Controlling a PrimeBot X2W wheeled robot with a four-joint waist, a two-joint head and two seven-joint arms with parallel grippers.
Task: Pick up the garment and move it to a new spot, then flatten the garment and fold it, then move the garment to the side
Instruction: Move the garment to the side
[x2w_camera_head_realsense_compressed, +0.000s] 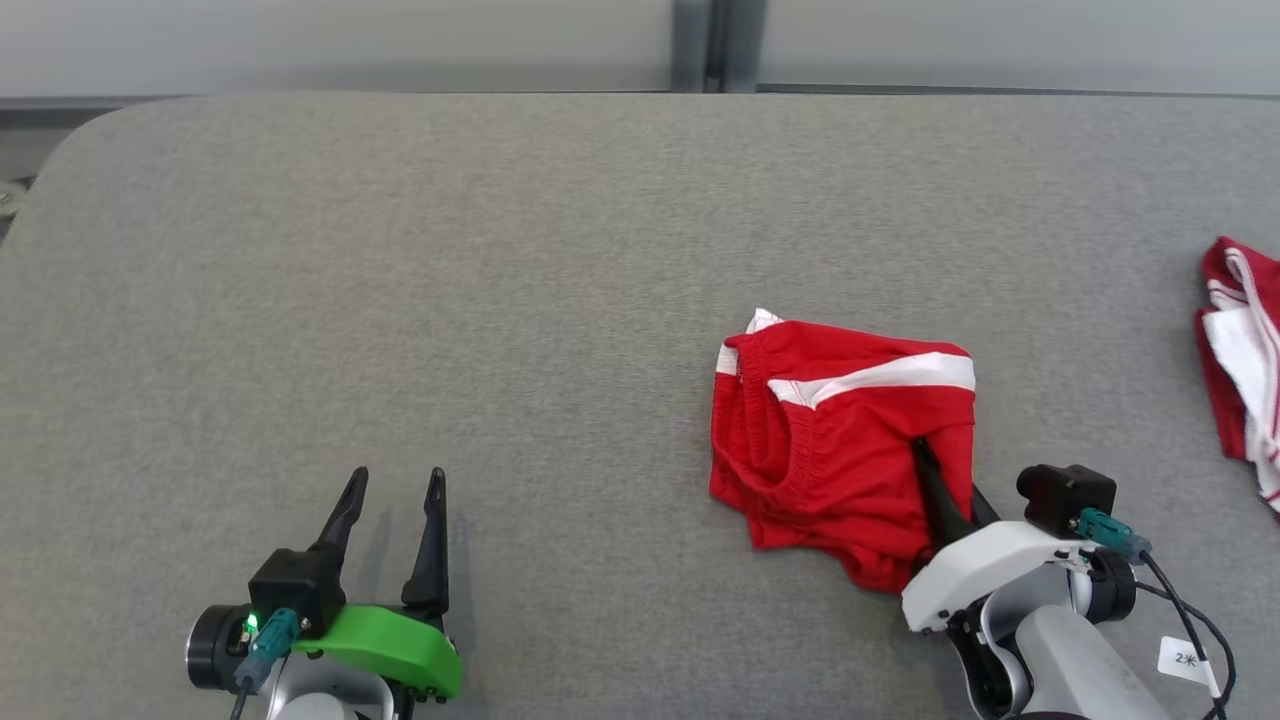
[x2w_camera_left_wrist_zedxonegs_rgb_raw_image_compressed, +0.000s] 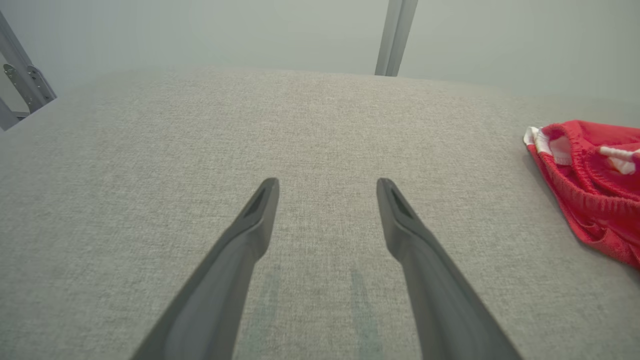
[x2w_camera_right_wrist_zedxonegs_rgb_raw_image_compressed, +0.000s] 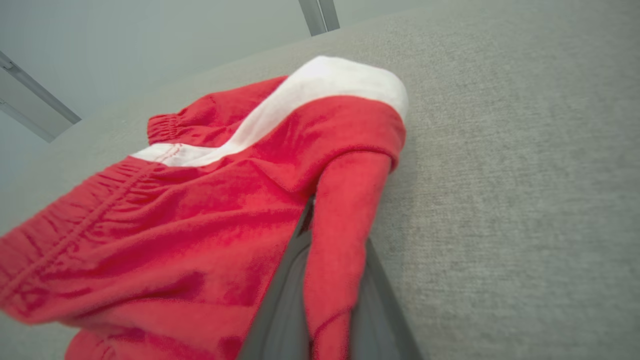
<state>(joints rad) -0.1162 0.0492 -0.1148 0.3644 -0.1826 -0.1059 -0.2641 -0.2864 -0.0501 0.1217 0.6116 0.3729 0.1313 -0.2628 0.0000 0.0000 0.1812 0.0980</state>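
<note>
Rightward, another red-white cloth (x2w_camera_head_realsense_compressed: 1240, 350) lies apart from the garment (x2w_camera_head_realsense_compressed: 840, 440).

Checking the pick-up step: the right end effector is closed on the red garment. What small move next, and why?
Probably raise the right end effector a little: it is shut on a fold of the red garment, which lies on the grey table, so lifting should free it for carrying. The left end effector is open, apart.

This looks like a robot test lab: a counter (x2w_camera_head_realsense_compressed: 400, 250) covered in grey cloth stands before bare pale wall panels (x2w_camera_head_realsense_compressed: 300, 40) joined by a metal post (x2w_camera_head_realsense_compressed: 715, 45), and the robot's arm (x2w_camera_head_realsense_compressed: 1075, 655) carries a cable with a paper tag (x2w_camera_head_realsense_compressed: 1185, 660).
</note>
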